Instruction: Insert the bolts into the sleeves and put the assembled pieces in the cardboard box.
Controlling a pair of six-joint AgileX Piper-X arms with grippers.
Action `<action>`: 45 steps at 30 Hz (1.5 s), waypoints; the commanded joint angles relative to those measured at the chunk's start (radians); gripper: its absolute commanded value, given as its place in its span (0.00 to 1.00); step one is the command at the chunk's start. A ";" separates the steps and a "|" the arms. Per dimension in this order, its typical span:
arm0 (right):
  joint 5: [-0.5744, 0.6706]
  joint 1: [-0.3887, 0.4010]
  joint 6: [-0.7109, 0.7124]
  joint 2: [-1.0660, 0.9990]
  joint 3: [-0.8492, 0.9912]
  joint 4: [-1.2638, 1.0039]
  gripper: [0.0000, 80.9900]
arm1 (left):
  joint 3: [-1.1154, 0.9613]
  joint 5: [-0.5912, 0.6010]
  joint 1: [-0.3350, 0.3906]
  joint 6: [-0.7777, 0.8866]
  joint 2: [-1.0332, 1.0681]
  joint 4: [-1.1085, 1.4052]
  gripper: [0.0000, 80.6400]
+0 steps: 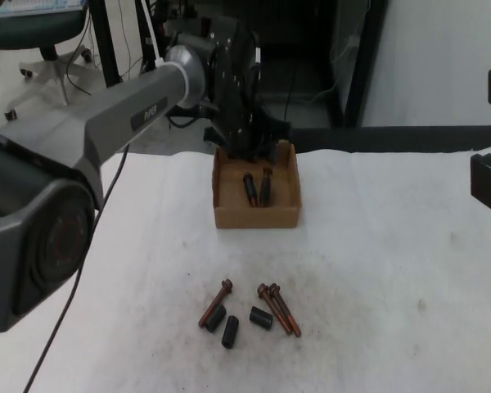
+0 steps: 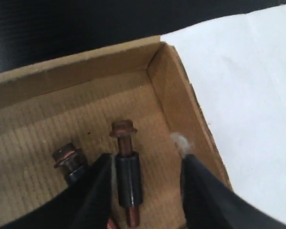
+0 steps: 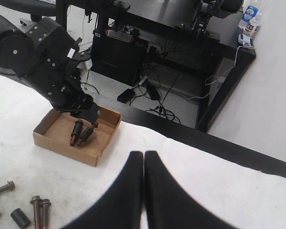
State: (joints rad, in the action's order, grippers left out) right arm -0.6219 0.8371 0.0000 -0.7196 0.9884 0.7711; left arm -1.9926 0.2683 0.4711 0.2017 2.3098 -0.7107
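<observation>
Cardboard box (image 1: 256, 218): set on the white cloth (image 1: 393, 270) at the far middle of the bench, open side up. Two assembled pieces are held in it, side by side on its floor. First assembled piece (image 2: 128, 179): a copper-coloured bolt passed through a black sleeve, lying flat, with its threaded tip showing beyond the sleeve. Second assembled piece (image 2: 70, 164): laid just beside the first, partly hidden by a finger. Left gripper (image 2: 148, 164): lowered into the box, fingers spread apart to either side of the first assembled piece; one finger is seen just beside the sleeve, the other apart from it. Right gripper (image 3: 143, 160): held above the cloth to the right of the box, well apart from it, fingers pressed together on nothing. Loose parts, near middle of the cloth: single bolt (image 1: 215, 302) at the left; pair of bolts (image 1: 280, 309) at the right, lying alongside each other; left sleeve (image 1: 215, 318), middle sleeve (image 1: 230, 332) and right sleeve (image 1: 261, 318) placed between them.
</observation>
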 commanded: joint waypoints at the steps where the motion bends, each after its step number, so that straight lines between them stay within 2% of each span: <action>1: -0.009 -0.001 -0.008 0.010 0.003 -0.004 0.01 | -0.015 0.002 -0.003 0.001 -0.069 0.009 0.50; 4: -0.009 -0.001 -0.008 0.010 0.003 -0.004 0.01 | -0.015 0.002 -0.004 0.001 -0.132 -0.016 0.33; 7: -0.007 -0.001 0.006 0.010 0.003 0.017 0.01 | -0.015 0.002 -0.004 -0.064 -0.219 -0.082 0.04; 8: -0.004 -0.001 0.027 0.010 0.003 0.030 0.01 | -0.015 -0.006 -0.004 -0.107 -0.254 -0.115 0.00; 10: 0.016 -0.001 0.060 -0.005 0.003 0.072 0.01 | -0.015 -0.079 -0.004 -0.237 -0.322 -0.212 0.00; 12: 0.050 -0.001 0.061 -0.037 0.003 0.108 0.01 | -0.015 -0.206 -0.004 -0.362 -0.376 -0.325 0.00; 15: 0.114 -0.001 0.051 -0.096 0.003 0.113 0.01 | 0.014 -0.362 -0.004 -0.432 -0.462 -0.483 0.00; 20: 0.153 -0.001 0.034 -0.237 0.003 0.053 0.01 | 0.207 -0.352 0.006 -0.325 -0.637 -0.534 0.00; 25: 0.214 -0.019 0.029 -0.371 0.003 0.034 0.01 | 0.573 -0.349 0.039 -0.251 -0.881 -0.429 0.00; 31: 0.379 -0.127 0.007 -0.482 0.003 -0.085 0.01 | 1.080 -0.268 0.070 -0.082 -1.267 -0.158 0.00; 35: 0.491 -0.214 0.007 -0.545 0.003 -0.169 0.01 | 1.356 -0.263 0.070 0.024 -1.495 0.053 0.00; 40: 0.647 -0.285 0.007 -0.650 0.003 -0.219 0.01 | 1.510 -0.170 0.070 0.028 -1.614 0.153 0.00; 45: 0.658 -0.294 0.007 -0.776 0.005 -0.244 0.00 | 1.535 -0.150 0.070 0.027 -1.590 0.123 0.00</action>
State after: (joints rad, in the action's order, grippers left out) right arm 0.0109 0.5487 0.0149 -1.4820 0.9884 0.5393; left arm -0.4628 0.1094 0.5379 0.2241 0.7139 -0.5974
